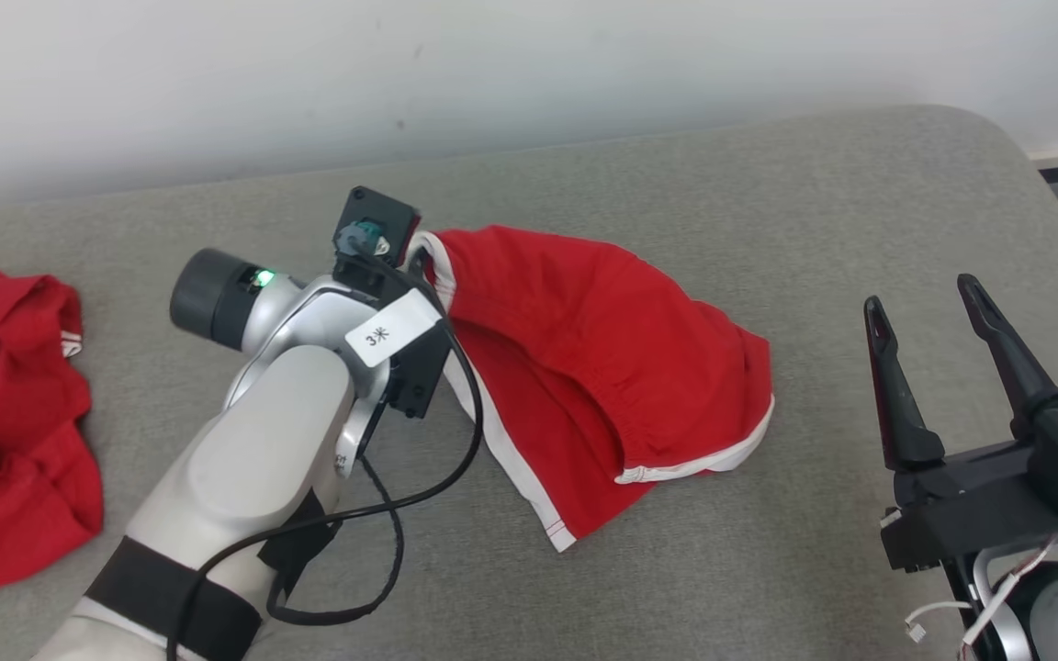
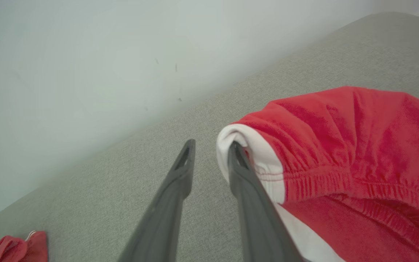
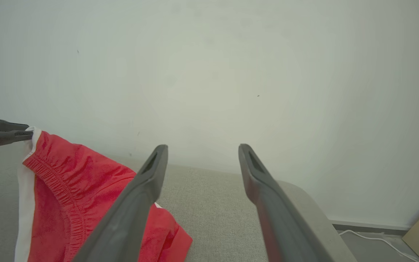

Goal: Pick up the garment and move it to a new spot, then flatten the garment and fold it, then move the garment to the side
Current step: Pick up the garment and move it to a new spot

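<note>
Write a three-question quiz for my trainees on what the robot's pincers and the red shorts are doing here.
1. True or false: the right pincer is clamped on the red shorts.
2. Where on the shorts does one finger of the left pincer sit tucked? A) a leg hem B) the white-trimmed end of the elastic waistband C) a pocket
3. Fill in: a second red garment lies crumpled on the robot's ____ side of the grey cushion.
Key: 1 false, it is open and apart from them; 2 B; 3 left.
</note>
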Available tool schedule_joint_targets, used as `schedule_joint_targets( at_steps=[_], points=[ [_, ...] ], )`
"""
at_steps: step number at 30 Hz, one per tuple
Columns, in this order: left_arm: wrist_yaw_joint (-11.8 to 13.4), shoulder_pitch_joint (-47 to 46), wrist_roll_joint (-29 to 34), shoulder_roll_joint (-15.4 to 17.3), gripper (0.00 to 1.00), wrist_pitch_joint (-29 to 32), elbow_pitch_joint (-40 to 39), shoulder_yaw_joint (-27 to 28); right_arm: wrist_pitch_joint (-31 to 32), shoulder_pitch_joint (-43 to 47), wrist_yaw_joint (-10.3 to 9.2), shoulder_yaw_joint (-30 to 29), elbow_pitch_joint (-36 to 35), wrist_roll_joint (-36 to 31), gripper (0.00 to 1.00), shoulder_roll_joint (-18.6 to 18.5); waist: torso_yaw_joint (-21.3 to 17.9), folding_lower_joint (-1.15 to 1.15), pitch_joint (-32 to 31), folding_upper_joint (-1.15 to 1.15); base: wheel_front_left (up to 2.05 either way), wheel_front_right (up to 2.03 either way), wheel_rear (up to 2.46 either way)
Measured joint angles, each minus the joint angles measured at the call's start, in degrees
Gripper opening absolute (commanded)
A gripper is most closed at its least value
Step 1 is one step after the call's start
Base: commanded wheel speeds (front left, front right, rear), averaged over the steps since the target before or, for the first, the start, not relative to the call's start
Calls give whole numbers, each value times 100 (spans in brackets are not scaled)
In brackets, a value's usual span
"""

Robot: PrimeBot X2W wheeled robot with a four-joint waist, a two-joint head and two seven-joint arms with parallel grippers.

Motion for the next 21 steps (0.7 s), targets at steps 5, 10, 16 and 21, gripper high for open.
schedule_joint_targets(
  at_steps=[5,10,16,21],
  points=[
    [2,-1,-36,25,100,-179,332,99,-49,-121,0,55,190,18,100,63,153,0,-15,0,0,0,0],
    [10,9,-110,78,100,-493,413,263,-116,-186,3,118,406,49,100,104,234,0,-135,0,0,0,0],
    [46,283,-189,270,100,-1011,305,432,-218,-199,34,188,703,73,100,177,284,0,-344,0,0,0,0],
    [102,1022,-367,431,100,-1729,-297,801,-568,-206,34,118,915,196,100,333,305,-1,-575,0,0,0,0]
  ],
)
